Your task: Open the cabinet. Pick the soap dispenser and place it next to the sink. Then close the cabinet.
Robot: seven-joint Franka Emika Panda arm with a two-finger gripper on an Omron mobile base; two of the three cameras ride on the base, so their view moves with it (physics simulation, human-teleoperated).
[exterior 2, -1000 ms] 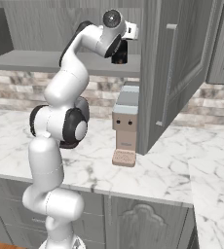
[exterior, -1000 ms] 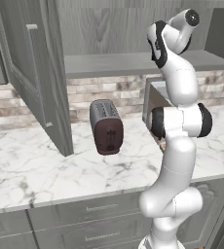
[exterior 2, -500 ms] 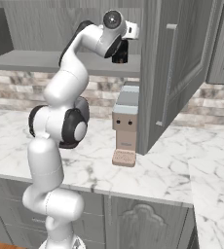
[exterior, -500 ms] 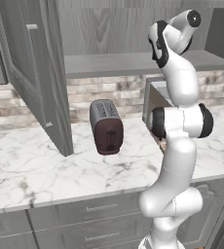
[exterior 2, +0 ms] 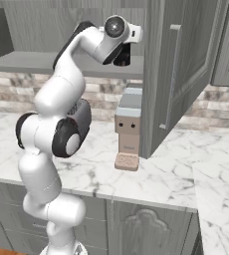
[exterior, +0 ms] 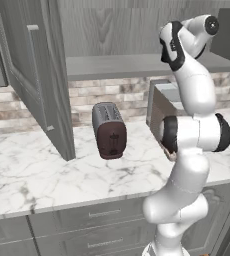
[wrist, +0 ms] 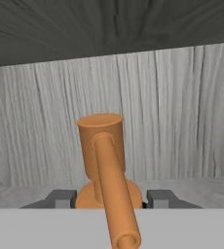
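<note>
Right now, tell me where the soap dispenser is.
In the hand view the orange soap dispenser is inside the open cabinet, being drawn out away from the back wall, with the end effector closed around its base.

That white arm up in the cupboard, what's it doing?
The arm has reached into the open cabinet above the marble counter. Its gripper has closed on an orange soap dispenser, one fingertip on each side of its base, and is now carrying it back out. Both doors hang open. A toaster and a coffee machine sit on the counter below.
</note>
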